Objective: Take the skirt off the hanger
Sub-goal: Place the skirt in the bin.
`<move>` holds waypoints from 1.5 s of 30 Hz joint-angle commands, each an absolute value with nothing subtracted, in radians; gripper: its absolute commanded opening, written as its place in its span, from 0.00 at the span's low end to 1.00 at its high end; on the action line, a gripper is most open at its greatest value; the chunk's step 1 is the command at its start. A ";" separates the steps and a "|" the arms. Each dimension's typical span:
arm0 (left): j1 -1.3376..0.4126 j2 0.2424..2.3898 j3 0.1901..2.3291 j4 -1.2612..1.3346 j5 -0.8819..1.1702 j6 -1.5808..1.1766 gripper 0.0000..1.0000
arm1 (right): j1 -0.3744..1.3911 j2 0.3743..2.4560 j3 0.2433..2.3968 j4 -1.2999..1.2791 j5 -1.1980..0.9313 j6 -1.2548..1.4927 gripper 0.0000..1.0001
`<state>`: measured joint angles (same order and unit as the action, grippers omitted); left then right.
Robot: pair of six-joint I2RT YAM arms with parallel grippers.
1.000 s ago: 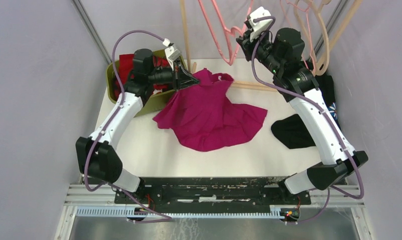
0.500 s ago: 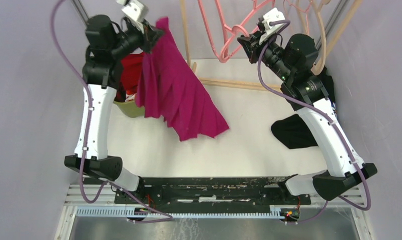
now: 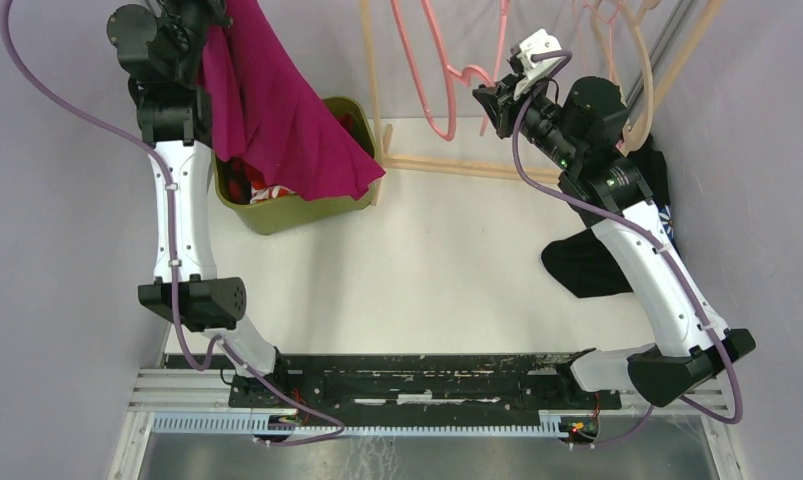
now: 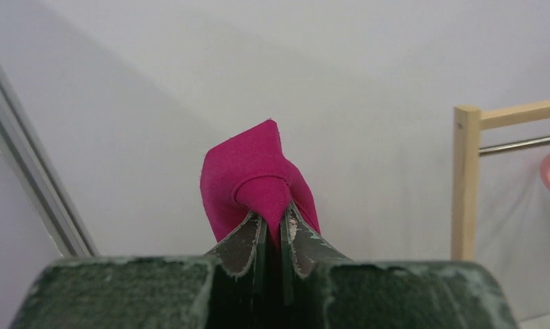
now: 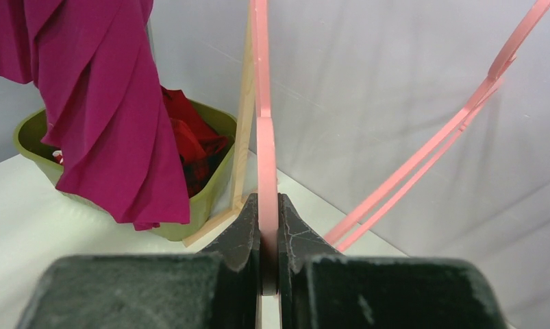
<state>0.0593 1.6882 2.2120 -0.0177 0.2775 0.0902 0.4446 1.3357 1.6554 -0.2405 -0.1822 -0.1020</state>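
At the far left, the magenta skirt (image 3: 277, 110) is gripped by the left hand (image 4: 273, 218). A fold of the cloth is pinched between the fingers, which are closed tightly on it. The skirt is held high on the raised left arm and hangs in pleats over the olive-green bin (image 3: 307, 212), its lower hem hanging free in the air. Red clothes (image 3: 242, 180) are seen inside the bin, which stands at the back left of the white table (image 3: 427, 270). Just right of the bin, a wooden rack (image 3: 457, 165) is set at the back of the table. Further right, a pink hanger (image 5: 261, 103) is clamped between the closed fingers of the right hand (image 5: 268, 205), well apart from the skirt. At the right edge, a black garment (image 3: 582, 262) is laid on the table.
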 commanded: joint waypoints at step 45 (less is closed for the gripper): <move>-0.049 1.530 1.393 0.577 0.319 -0.009 0.03 | 0.310 1.423 1.568 -0.057 -0.256 -0.044 0.01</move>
